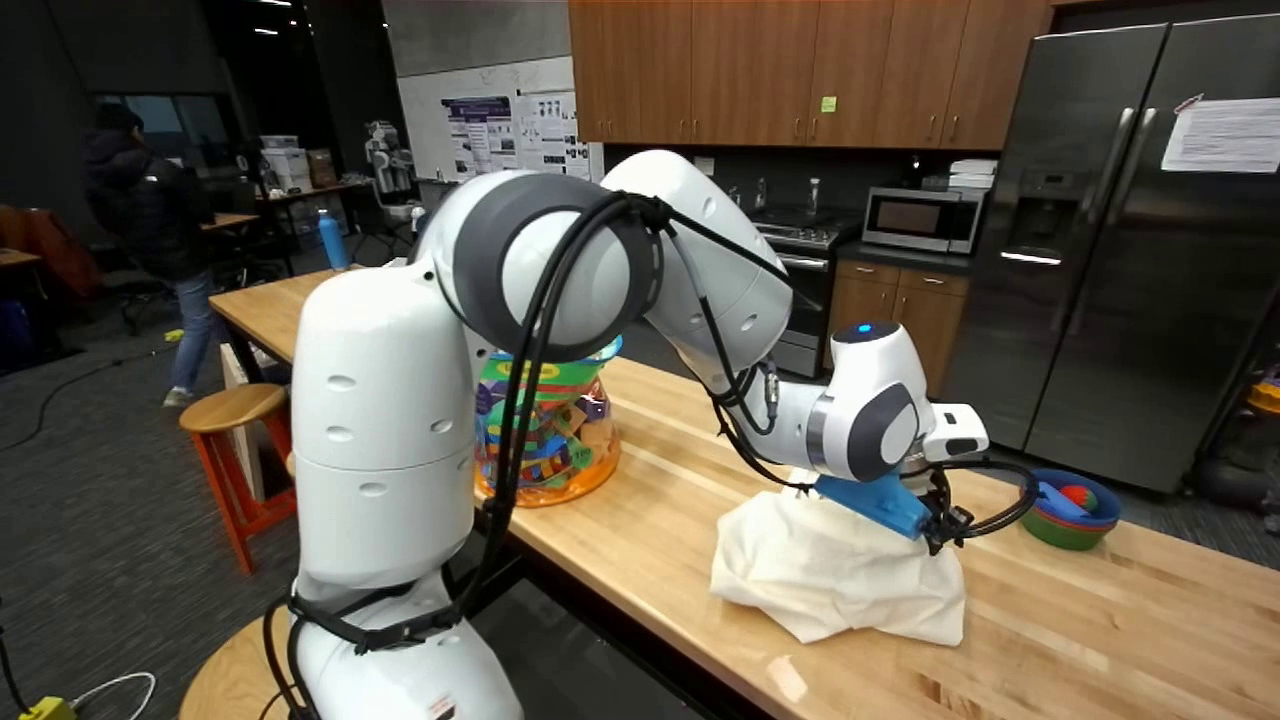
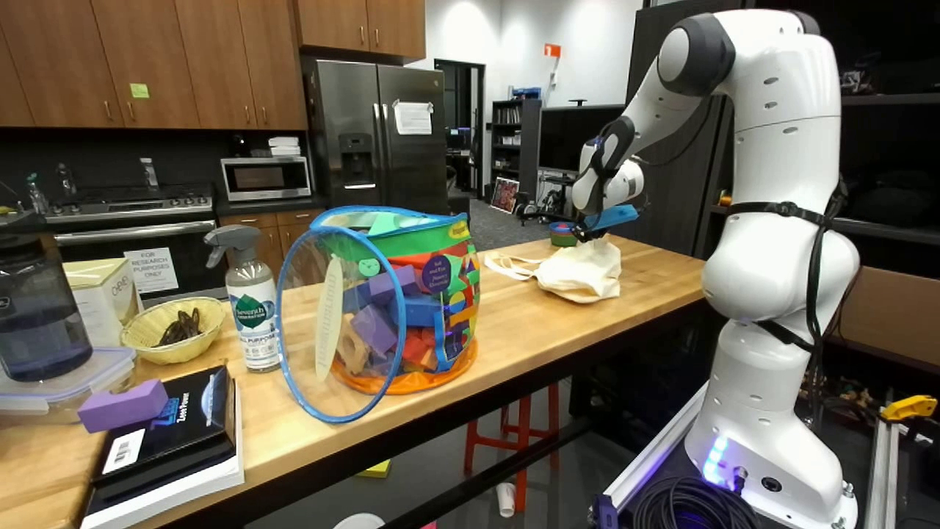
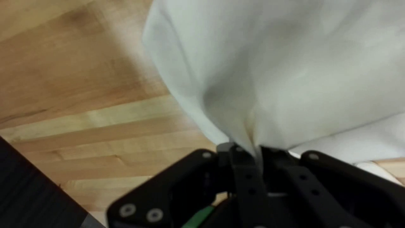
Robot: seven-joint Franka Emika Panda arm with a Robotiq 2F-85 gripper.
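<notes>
Tool (image 3: 251, 153) is pinching a fold of the cream cloth bag (image 1: 840, 580); wrist view has the fabric squeezed between two black fingers, tips nearly together. Bag is on the wood table (image 1: 1180, 635), crumpled: gripped part raised to a peak right under the tool, lower part spread on the tabletop. In an exterior view a strap (image 2: 508, 275) runs out from it across the wood. White arm (image 1: 560, 260) reaches over, blue bracket (image 1: 875, 503) at the wrist just above the bag.

Near the bag, not touching: stacked bowls (image 1: 1055, 536), blue over green, red round item (image 1: 1079, 497) inside. Well apart along the same table: clear container (image 2: 429, 244) of coloured blocks, orange base, blue-rimmed lid (image 2: 330, 316) tilted open at its side. Spray bottle (image 2: 253, 312) just beside the lid, then yellow basket (image 2: 172, 354) with dark items (image 2: 178, 328) in it. Purple block (image 2: 123, 406) lies on a black box (image 2: 172, 433). Background: stainless fridge (image 1: 1120, 250), person (image 1: 150, 230) in a dark jacket.
</notes>
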